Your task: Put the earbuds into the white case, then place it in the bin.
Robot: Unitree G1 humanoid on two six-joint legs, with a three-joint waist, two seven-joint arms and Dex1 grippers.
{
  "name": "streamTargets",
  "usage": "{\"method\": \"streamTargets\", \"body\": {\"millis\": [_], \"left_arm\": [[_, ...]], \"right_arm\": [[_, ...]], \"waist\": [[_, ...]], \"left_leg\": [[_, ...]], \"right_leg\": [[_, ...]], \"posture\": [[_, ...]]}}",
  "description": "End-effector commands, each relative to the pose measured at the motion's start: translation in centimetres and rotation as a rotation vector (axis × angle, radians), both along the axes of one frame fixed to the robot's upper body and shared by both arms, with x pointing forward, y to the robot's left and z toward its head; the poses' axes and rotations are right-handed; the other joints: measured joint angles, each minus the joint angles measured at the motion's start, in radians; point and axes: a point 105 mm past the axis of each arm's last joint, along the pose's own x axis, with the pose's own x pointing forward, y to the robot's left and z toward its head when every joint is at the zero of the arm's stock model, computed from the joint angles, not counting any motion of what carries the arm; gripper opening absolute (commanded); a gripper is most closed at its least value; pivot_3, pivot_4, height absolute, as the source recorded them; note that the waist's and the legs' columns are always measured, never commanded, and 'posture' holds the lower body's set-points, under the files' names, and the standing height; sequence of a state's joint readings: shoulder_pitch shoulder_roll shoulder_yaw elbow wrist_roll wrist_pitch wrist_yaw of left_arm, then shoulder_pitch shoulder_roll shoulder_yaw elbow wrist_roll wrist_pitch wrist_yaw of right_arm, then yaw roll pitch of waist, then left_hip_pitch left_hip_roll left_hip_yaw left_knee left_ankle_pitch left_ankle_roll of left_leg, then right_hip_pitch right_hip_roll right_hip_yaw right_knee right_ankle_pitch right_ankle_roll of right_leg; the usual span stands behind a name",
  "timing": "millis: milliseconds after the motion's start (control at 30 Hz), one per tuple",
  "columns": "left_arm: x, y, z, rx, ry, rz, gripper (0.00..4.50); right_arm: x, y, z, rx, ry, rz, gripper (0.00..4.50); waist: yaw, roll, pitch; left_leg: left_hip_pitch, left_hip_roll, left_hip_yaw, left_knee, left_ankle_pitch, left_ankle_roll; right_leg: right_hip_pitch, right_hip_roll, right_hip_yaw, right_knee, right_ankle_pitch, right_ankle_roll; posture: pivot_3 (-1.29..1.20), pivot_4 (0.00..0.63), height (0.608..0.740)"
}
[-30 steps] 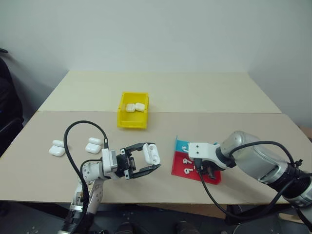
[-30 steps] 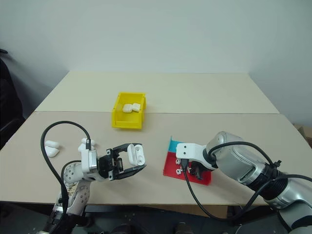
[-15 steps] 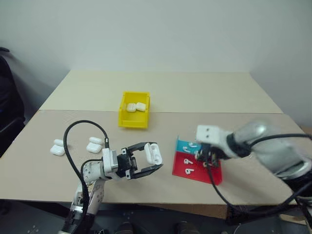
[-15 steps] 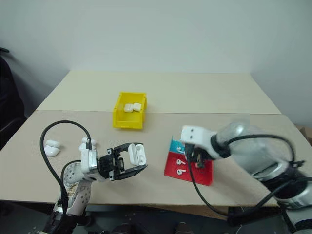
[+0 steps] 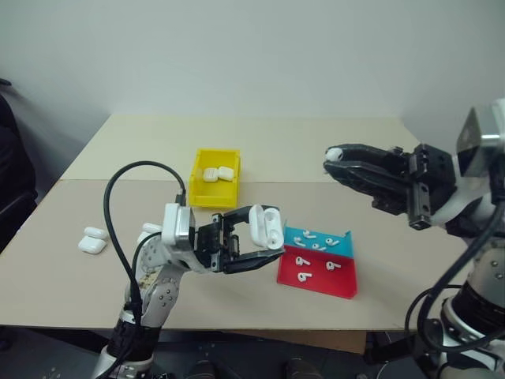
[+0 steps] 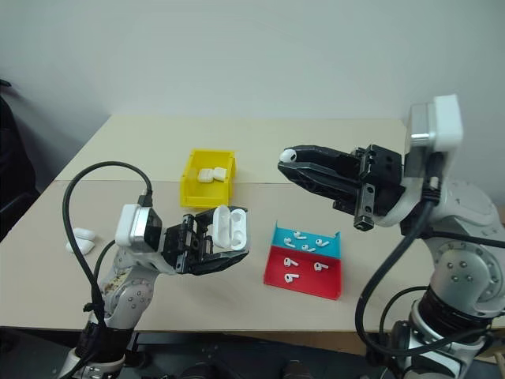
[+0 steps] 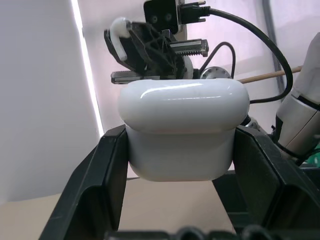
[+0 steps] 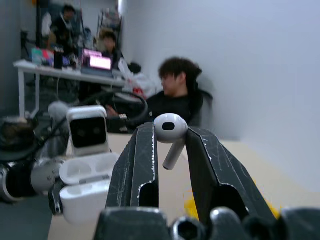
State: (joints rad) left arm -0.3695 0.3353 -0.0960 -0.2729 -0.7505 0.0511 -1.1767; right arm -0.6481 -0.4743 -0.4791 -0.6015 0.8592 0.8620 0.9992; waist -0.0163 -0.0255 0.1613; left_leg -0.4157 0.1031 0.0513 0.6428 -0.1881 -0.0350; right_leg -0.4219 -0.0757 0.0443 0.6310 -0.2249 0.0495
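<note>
The left gripper (image 6: 223,246) is clamped on the body of the open case (image 6: 223,229), lid flipped up, both wells bare and facing the other arm. The right gripper (image 6: 293,163) is pinched on one earbud (image 8: 170,131) by its head, stem hanging free between the fingertips. The earbud sits above and well apart from the case, off toward the right arm's side.

Step in hand, as judged: seat this earbud in a well.
1. Hold the case level and steady.
2. Bring the earbud over a well and point the stem down into it.
3. Lower until the head sits in, then release.

More earbuds lie on the tray (image 6: 304,275), below the right gripper. The bin (image 6: 207,178) stands beyond the left gripper and already holds two cases.
</note>
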Motion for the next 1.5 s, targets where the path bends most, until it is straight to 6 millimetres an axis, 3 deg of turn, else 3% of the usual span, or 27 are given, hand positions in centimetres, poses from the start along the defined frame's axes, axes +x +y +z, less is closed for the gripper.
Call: {"method": "streamTargets", "body": {"millis": [33,267,467,1200,1233,1300,1400,1500], "left_arm": [[-0.9,-0.2,1.3,0.044,-0.032,-0.069,2.79],[-1.2,-0.4,1.5,0.086,-0.034,-0.093,2.79],[-1.2,-0.4,1.4,0.069,-0.037,-0.076,2.79],[-1.0,-0.4,1.4,0.061,-0.068,-0.061,2.79],[-0.9,-0.4,1.3,0.058,-0.071,-0.062,2.79],[-0.9,-0.4,1.3,0.057,-0.07,-0.061,2.79],[-0.9,-0.4,1.2,0.06,-0.067,-0.06,2.79],[-0.8,-0.4,1.2,0.061,-0.065,-0.055,2.79]], "right_arm": [[-1.5,1.2,0.0,0.013,-0.092,0.104,0.78],[-1.1,3.5,-2.6,-0.056,-0.087,0.201,0.78],[-1.0,4.2,-3.4,-0.067,-0.08,0.239,0.78],[-0.1,4.2,-6.3,-0.168,-0.105,0.236,0.78],[-0.1,4.2,-6.3,-0.172,-0.099,0.239,1.36],[-0.1,4.3,-6.5,-0.178,-0.1,0.24,1.79],[-0.1,4.3,-6.5,-0.19,-0.104,0.242,2.8],[-0.2,4.1,-6.4,-0.195,-0.115,0.247,2.8]], "waist": [[0.0,0.0,0.0],[0.001,0.0,0.0],[0.002,0.0,0.0],[0.003,0.0,0.0],[0.004,0.0,0.0],[0.003,0.0,0.0],[0.004,0.0,0.0],[0.004,0.0,0.0]], "left_leg": [[0.0,0.0,0.0,0.0,0.0,0.0],[0.0,0.0,0.0,0.0,0.0,0.0],[0.0,0.0,0.0,0.0,0.0,0.0],[0.0,0.0,0.0,0.0,0.0,0.0],[0.0,0.0,0.0,0.0,0.0,0.0],[0.0,0.0,0.0,0.0,0.0,0.0],[0.0,0.0,0.0,0.0,0.0,0.0],[0.0,0.0,0.0,0.0,0.0,0.0]], "right_leg": [[0.0,0.0,0.0,0.0,0.0,0.0],[0.0,0.0,0.0,0.0,0.0,0.0],[0.0,0.0,0.0,0.0,0.0,0.0],[0.0,0.0,0.0,-0.001,-0.001,0.0],[0.0,0.0,0.0,-0.001,-0.001,0.0],[0.0,0.0,0.0,-0.001,0.0,0.0],[0.0,0.0,0.0,-0.001,0.0,0.0],[0.0,0.0,0.0,-0.001,0.0,0.0]], "posture": [[0.0,0.15,0.74],[0.0,0.15,0.74],[0.0,0.15,0.74],[0.0,0.15,0.74],[0.0,0.15,0.74],[0.0,0.15,0.74],[0.0,0.15,0.74],[0.0,0.15,0.74]]}}
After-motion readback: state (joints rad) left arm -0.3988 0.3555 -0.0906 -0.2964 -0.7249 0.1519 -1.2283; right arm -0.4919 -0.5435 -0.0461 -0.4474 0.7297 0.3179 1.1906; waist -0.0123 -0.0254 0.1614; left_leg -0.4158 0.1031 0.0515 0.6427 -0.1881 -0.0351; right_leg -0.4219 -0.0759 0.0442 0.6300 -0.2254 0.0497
